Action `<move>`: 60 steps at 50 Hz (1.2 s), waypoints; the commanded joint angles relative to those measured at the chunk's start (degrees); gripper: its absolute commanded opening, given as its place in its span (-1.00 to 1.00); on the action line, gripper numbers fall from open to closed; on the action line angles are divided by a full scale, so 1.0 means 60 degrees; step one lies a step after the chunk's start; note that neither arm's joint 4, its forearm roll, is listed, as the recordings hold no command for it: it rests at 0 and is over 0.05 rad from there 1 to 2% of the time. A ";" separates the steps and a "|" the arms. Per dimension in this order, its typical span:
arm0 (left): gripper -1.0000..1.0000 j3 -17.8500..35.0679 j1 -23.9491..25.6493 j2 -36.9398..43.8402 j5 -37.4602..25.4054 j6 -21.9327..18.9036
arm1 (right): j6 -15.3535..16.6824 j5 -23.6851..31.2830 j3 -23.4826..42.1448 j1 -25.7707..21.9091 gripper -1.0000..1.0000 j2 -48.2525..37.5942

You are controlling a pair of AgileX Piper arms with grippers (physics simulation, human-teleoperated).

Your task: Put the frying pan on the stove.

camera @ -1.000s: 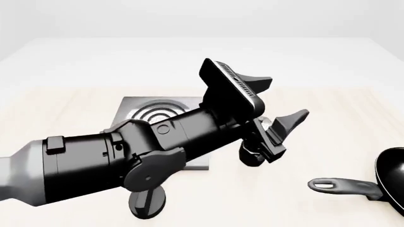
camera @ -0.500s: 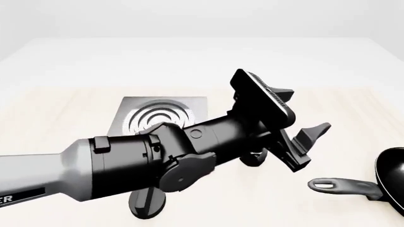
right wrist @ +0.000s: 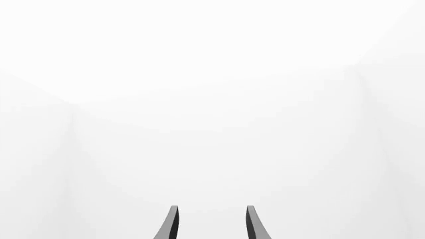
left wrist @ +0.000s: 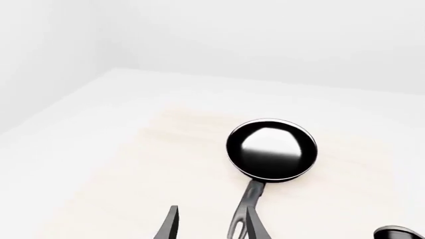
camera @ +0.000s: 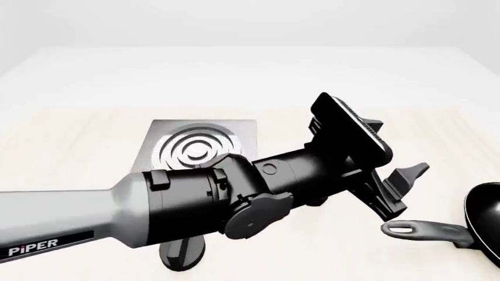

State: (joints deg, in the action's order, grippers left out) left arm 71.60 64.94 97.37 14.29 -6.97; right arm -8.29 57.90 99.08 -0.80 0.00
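Observation:
The frying pan (camera: 484,218) lies at the table's right edge, cut off by the frame, with its long handle (camera: 425,229) pointing left. In the left wrist view the pan (left wrist: 271,148) shows whole, glossy inside, and its handle (left wrist: 249,204) runs toward one of the fingers (left wrist: 256,226). My left gripper (camera: 399,146) is open and holds nothing. It hovers just above and left of the handle's loop end. The stove (camera: 195,146), a grey slab with silver rings, sits left of centre, partly behind the left arm. My right gripper (right wrist: 212,226) is open and faces only a blank white background.
A black rounded object (camera: 184,256) stands near the front edge under the left arm. Another dark object (camera: 315,201) peeks out behind the arm right of the stove. A dark rimmed object (left wrist: 398,232) shows at the corner of the left wrist view.
My left arm has swung right and down, carrying the open gripper from right of the stove to just above the pan handle's end. The pan has not moved.

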 commanded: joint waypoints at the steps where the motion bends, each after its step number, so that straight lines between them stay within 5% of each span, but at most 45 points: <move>1: 1.00 0.0468 0.0149 0.0402 -0.0202 0.0020 | 0.0013 -0.0068 -0.0073 -0.0076 1.00 0.0000; 60: 1.00 0.2859 0.0507 0.2874 -0.1243 0.0296 | 0.0180 -0.0061 0.0188 -0.0114 1.00 0.0000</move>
State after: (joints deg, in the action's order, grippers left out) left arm 86.23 67.69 112.04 8.07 -5.59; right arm -7.45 57.53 99.99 -1.47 0.00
